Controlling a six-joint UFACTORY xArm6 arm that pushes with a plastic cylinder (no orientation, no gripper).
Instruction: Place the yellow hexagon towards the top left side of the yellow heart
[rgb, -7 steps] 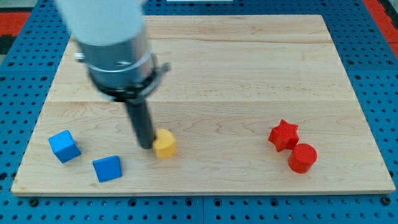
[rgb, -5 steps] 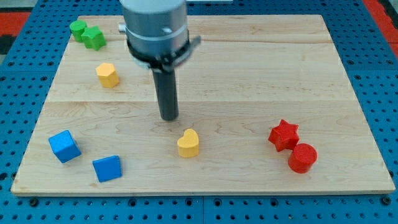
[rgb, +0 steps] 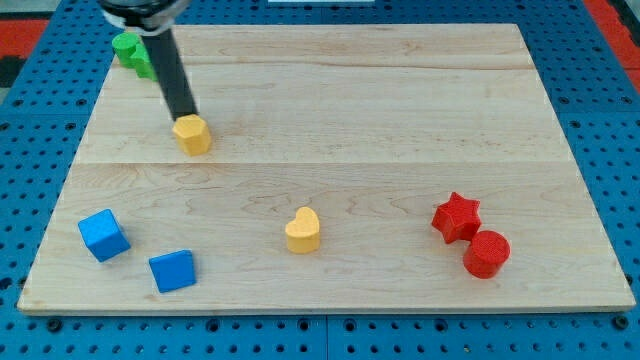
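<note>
A pale wooden table (rgb: 400, 110) lies on a blue pegboard base (rgb: 620, 150), with a patch of red showing at the view's top corners. In the one camera view there is no gripper to report as wide, narrow or holding anything: the arm ends in a dark rod (rgb: 172, 70) that slants down from the view's top left, and my tip (rgb: 186, 116) rests against the upper left edge of the yellow hexagon (rgb: 192, 134), touching it. From my tip, the yellow heart (rgb: 302, 230) sits well apart toward the view's lower right, so the hexagon lies up and to the left of the heart. Just up-left of my tip, behind the rod, green blocks (rgb: 130, 52) are partly hidden, a cylinder and a star. Well below my tip, toward the view's bottom left, stand a blue cube (rgb: 103, 235) and a second blue block (rgb: 172, 270) near each other. Far to the view's right, the red star (rgb: 456, 217) and red cylinder (rgb: 486, 253) touch. The arm's body is cut off at the view's top edge.
</note>
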